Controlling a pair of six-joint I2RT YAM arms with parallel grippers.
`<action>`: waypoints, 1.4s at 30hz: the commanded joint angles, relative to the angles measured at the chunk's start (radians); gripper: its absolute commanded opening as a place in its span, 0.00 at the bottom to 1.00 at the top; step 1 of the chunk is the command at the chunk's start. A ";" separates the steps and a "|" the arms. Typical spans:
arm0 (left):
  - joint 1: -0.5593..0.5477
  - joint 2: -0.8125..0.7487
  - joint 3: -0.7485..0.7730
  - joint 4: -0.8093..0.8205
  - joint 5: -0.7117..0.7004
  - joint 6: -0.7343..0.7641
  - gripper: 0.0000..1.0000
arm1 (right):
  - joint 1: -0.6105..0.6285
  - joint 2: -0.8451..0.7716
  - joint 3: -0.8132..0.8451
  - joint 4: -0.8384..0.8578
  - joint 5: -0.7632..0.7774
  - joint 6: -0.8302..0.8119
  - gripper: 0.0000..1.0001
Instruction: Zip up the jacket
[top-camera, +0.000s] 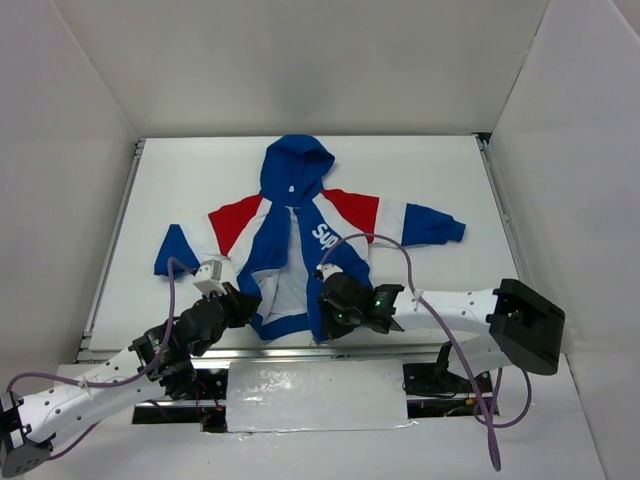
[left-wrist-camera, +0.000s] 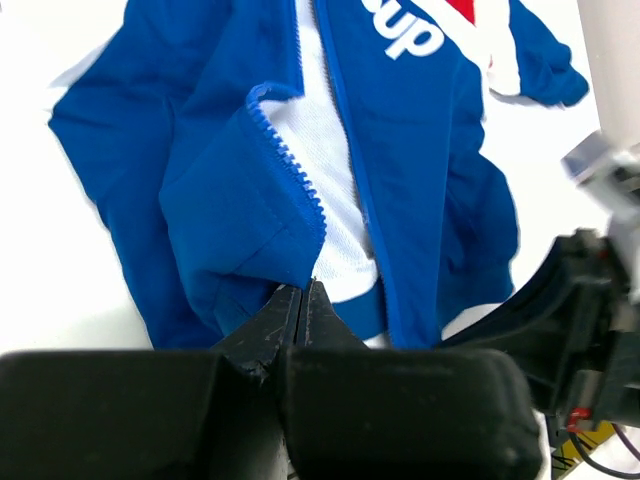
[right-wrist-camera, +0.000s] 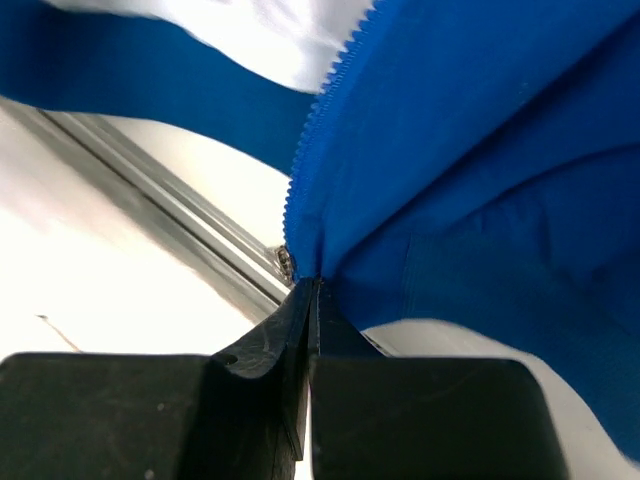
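The jacket (top-camera: 300, 235) lies flat on the white table (top-camera: 440, 170), its hem nearest the two grippers and its hood (top-camera: 296, 165) farthest from them; the front is open, with pale lining showing between the two blue panels.

The left gripper (top-camera: 242, 302) is at the hem of the panel on its own side; its jaws are pressed together, and its fingertips (left-wrist-camera: 290, 305) pinch the bottom corner of that panel's folded-back edge. From that pinch a row of zipper teeth (left-wrist-camera: 290, 165) runs up and away from the gripper; beyond it and a little to its right sits the white chest lettering (left-wrist-camera: 410, 35).

The right gripper (top-camera: 328, 295) is just beside the left one, across the open gap, at the bottom of the other panel; its jaws are also closed tight, clamped on the blue cloth. Seen from its wrist, the cloth rises straight out of the fingertips (right-wrist-camera: 300, 310) and spreads up and to the right, with the toothed edge (right-wrist-camera: 320, 110) climbing directly ahead. A small metal piece (right-wrist-camera: 285, 262) sits right at the tips, on their left; I cannot tell what it is. Farther left of this gripper a metal rail (right-wrist-camera: 150, 190) runs slantwise along the table edge; a purple cable (top-camera: 400, 255) arches over the arm behind it.
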 joint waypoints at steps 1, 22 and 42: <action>0.004 0.022 0.010 0.060 -0.018 0.026 0.00 | 0.012 0.059 -0.015 0.031 -0.049 0.043 0.00; 0.263 0.400 0.225 0.191 0.115 0.198 0.00 | -0.116 0.476 0.359 -0.211 0.226 -0.064 0.00; 0.381 0.292 0.067 0.293 0.358 0.218 0.00 | 0.004 0.251 0.135 -0.065 -0.082 -0.098 0.27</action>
